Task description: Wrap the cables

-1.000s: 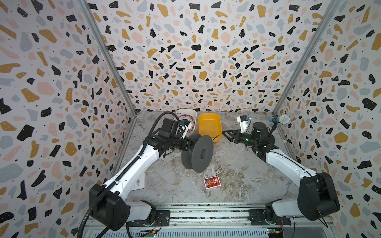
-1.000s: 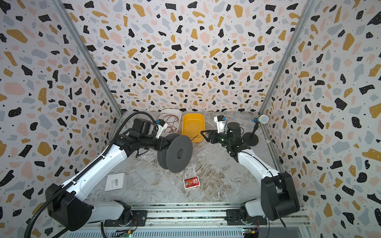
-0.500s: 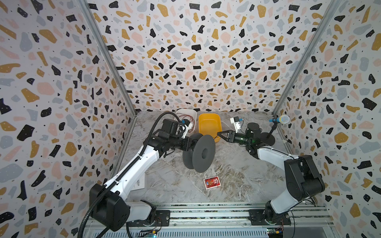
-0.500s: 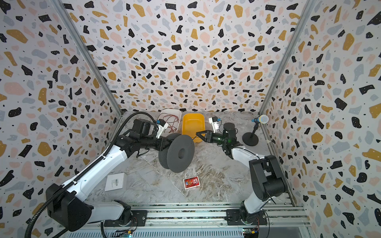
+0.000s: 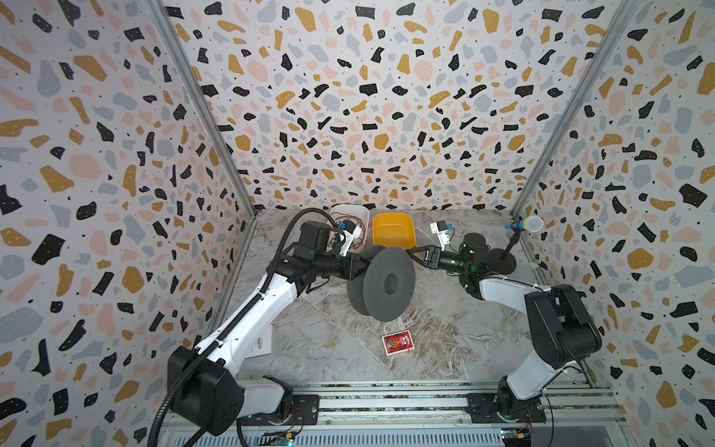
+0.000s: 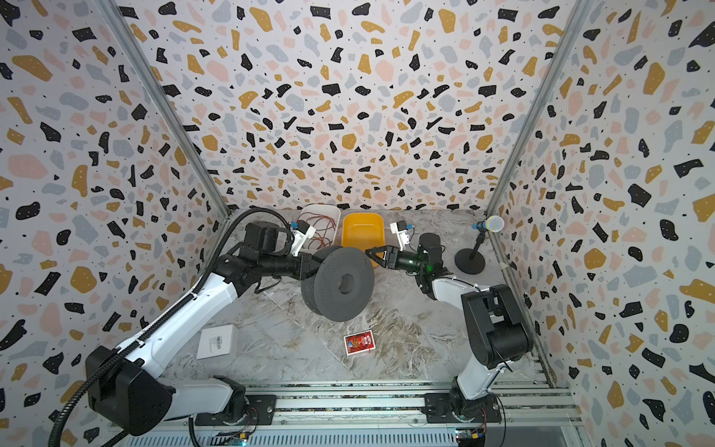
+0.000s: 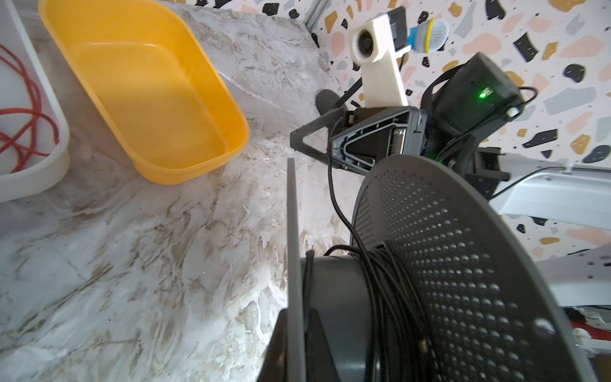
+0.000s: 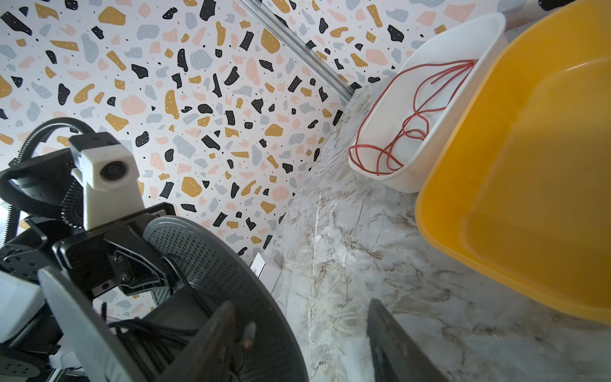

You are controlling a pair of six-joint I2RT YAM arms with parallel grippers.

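Note:
My left gripper [image 7: 295, 317] is shut on the thin flange of a dark grey perforated spool [image 5: 387, 282] [image 6: 340, 282] and holds it above the table. The thin black cable [image 7: 334, 198] is wound in several turns round the hub and rises in one strand to my right gripper [image 5: 413, 256] [image 6: 372, 257]. My right gripper [image 8: 299, 307] stands open just past the spool's upper rim. Its fingers are wide apart, and the cable's end lies against one finger [image 8: 215, 337], not pinched. More turns of the cable [image 8: 145, 327] show on the hub.
An empty yellow tub [image 5: 392, 232] stands behind the spool, beside a white tub [image 5: 348, 220] that holds a red wire. A microphone on a stand [image 5: 524, 223] is at the back right. A red card pack [image 5: 397, 342] and a white box [image 6: 216, 341] lie nearer the front.
My right gripper has moved left to the spool's rim, narrowed and then widened again, and its arm has folded at the elbow. The left arm and spool have barely shifted.

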